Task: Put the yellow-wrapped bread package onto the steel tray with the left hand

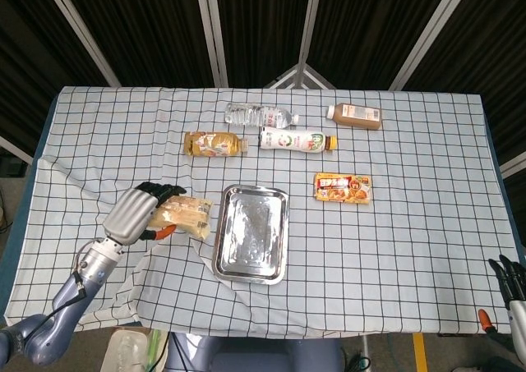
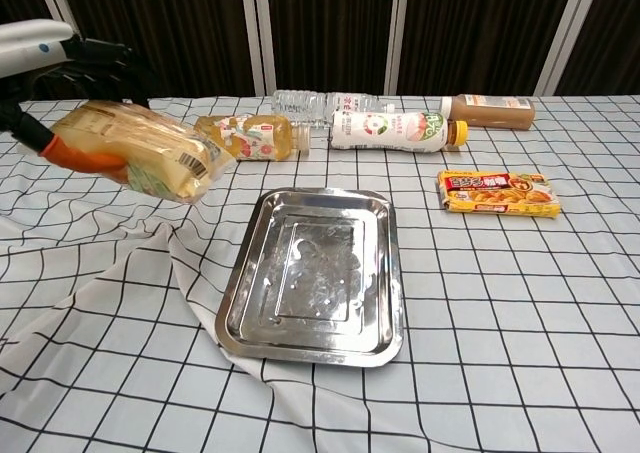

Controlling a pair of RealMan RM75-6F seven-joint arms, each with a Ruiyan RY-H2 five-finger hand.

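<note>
My left hand (image 1: 136,213) (image 2: 60,63) grips the yellow-wrapped bread package (image 1: 185,217) (image 2: 140,151) and holds it up in the air, left of the steel tray (image 1: 251,233) (image 2: 315,271). The package tilts, its free end pointing toward the tray. The tray lies flat and empty at the table's front centre. The tablecloth (image 2: 130,283) is pulled up into folds beside the tray's left edge. Only the fingers, thumb and part of the palm of my right hand (image 1: 511,282) show at the lower right corner of the head view, at the table's front right corner; their pose is unclear.
At the back lie a clear water bottle (image 1: 259,114), a yellow drink bottle (image 1: 215,144), a white bottle (image 1: 296,140) and a brown bottle (image 1: 355,116). A flat snack pack (image 1: 343,188) (image 2: 497,193) lies right of the tray.
</note>
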